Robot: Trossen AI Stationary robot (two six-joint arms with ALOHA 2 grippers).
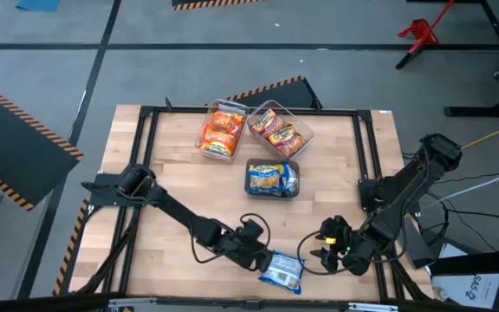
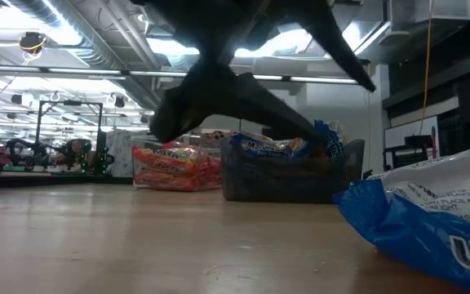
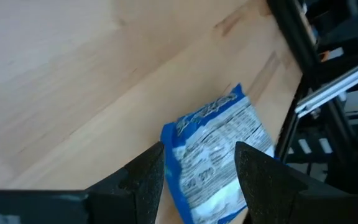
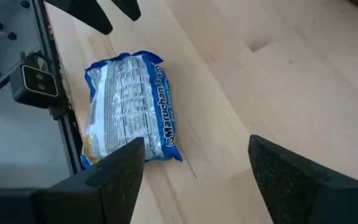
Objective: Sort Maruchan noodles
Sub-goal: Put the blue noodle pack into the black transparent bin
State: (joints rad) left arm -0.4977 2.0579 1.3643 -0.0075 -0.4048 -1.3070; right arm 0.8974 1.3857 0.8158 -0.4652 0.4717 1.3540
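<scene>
High view shows one blue noodle packet (image 1: 282,270) lying loose at the bench's (image 1: 171,173) near edge, between the left gripper (image 1: 254,251) and right gripper (image 1: 329,247), both with fingers apart. Best grip: across its short width, lifted clear, then carried over open wood to the bin of blue packets (image 1: 272,179).

We see a wooden table (image 1: 180,173) with a black metal frame (image 1: 149,130) along its edges. Three plastic bins sit near its far edge: one (image 1: 221,130) leftmost, one (image 1: 278,128) beside it, one (image 1: 273,179) nearer the centre. A red stand (image 1: 418,33) rests on the grey floor (image 1: 59,61) beyond.
</scene>
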